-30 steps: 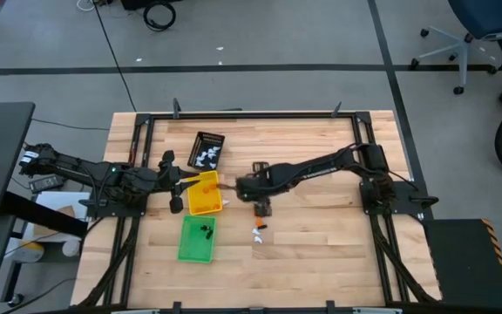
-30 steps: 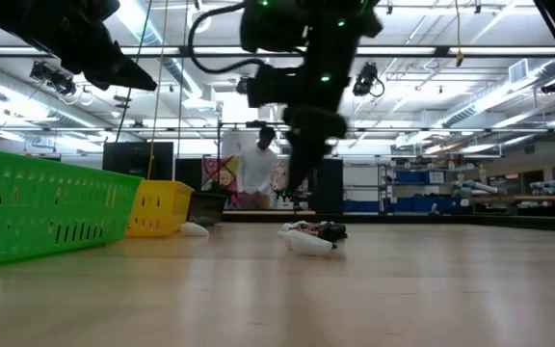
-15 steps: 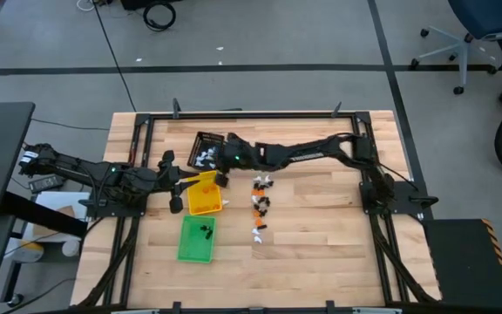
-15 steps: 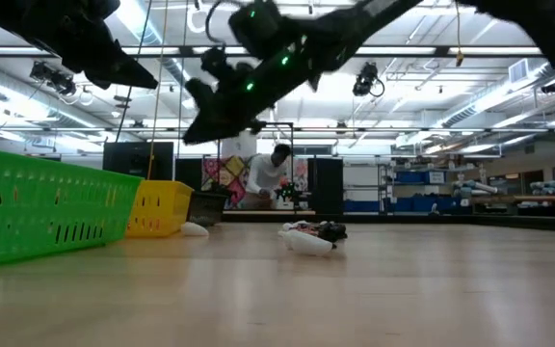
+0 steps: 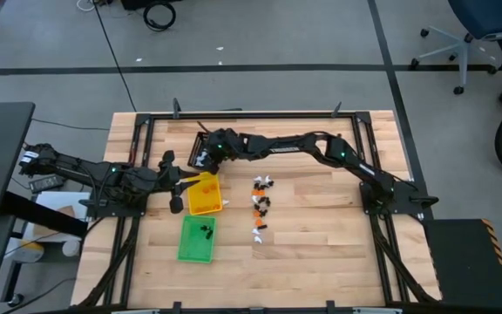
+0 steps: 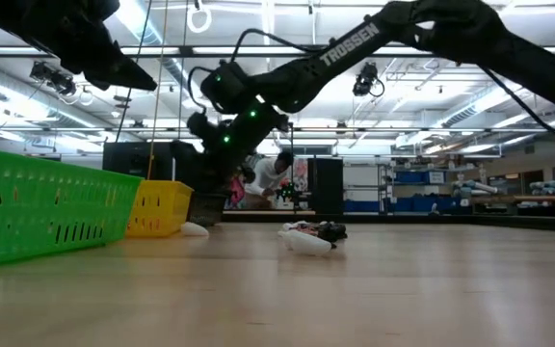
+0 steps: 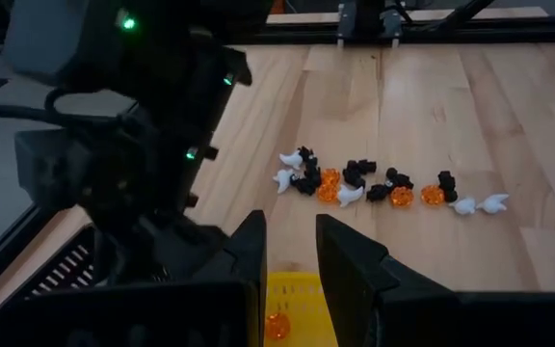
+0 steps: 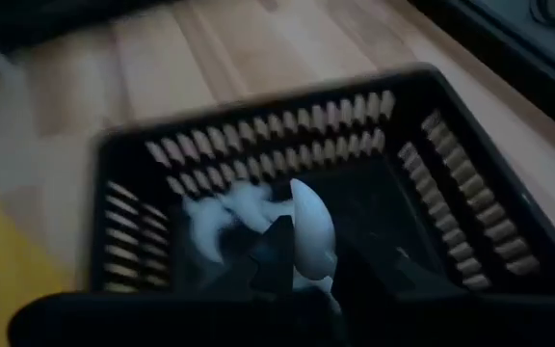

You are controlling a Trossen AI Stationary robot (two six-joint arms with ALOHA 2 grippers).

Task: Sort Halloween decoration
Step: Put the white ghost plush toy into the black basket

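Right wrist view: right gripper [image 8: 302, 253] pinches a white trinket [image 8: 312, 231] over the black tray [image 8: 451, 173]. Likely light, hard, slippery (grip mid-body). Left gripper [image 7: 290, 253] fingers slightly apart, empty.

"TROSSEN" in white capitals along the right arm [image 6: 355, 43], readable in the low view. Nothing else legible: no lettering on the trays, the bench, or the trinkets; shelves and posters in the room behind too far off to read.
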